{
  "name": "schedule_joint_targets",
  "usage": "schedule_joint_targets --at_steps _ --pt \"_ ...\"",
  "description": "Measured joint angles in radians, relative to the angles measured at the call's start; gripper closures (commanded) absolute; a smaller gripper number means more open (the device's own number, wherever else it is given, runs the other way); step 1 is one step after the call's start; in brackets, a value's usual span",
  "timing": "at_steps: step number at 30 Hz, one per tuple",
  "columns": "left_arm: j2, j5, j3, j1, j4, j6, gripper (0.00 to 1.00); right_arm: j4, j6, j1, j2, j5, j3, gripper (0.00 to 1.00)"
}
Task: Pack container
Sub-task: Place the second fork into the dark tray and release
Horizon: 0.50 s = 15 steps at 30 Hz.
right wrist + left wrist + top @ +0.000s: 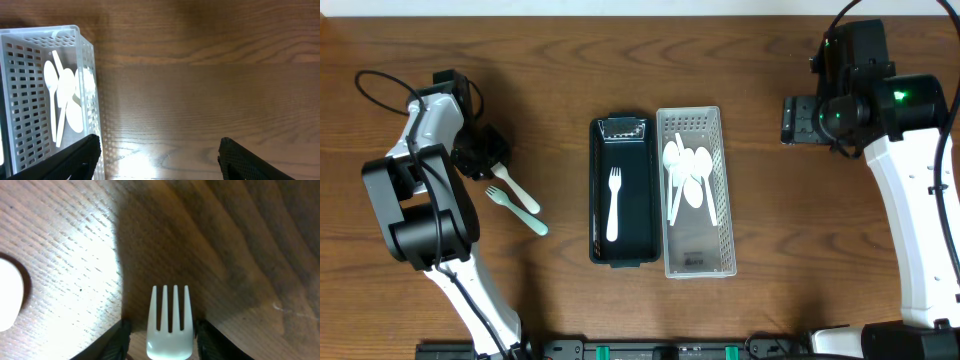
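A black container (594,190) stands open at the table's centre with a white fork (613,205) in it. A white perforated basket (698,250) right of it holds several white spoons (690,175). Two utensils lie at the left: a pale green fork (520,212) and a white one (518,190). My left gripper (483,155) is just above-left of them. In the left wrist view it (161,342) is open, with a fork head (170,325) between its fingers, tines pointing away. My right gripper (798,120) is open and empty (157,155), right of the basket (92,100).
A white rounded utensil end (7,297) shows at the left edge of the left wrist view. The spoons (62,100) show in the right wrist view, in the basket. Bare wooden table lies under the right gripper.
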State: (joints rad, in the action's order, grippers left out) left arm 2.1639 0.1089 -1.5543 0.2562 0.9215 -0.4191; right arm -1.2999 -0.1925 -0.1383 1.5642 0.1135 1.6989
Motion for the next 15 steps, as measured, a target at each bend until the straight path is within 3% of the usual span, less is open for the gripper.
schedule_joint_targets --at_steps 7,15 --pt "0.000 -0.003 0.001 -0.001 0.002 0.000 0.72 -0.001 0.000 0.000 0.000 0.000 0.000 0.21" --pt "0.000 -0.003 0.001 -0.001 0.006 0.000 0.78 -0.001 0.000 0.000 0.000 0.000 0.000 0.21"
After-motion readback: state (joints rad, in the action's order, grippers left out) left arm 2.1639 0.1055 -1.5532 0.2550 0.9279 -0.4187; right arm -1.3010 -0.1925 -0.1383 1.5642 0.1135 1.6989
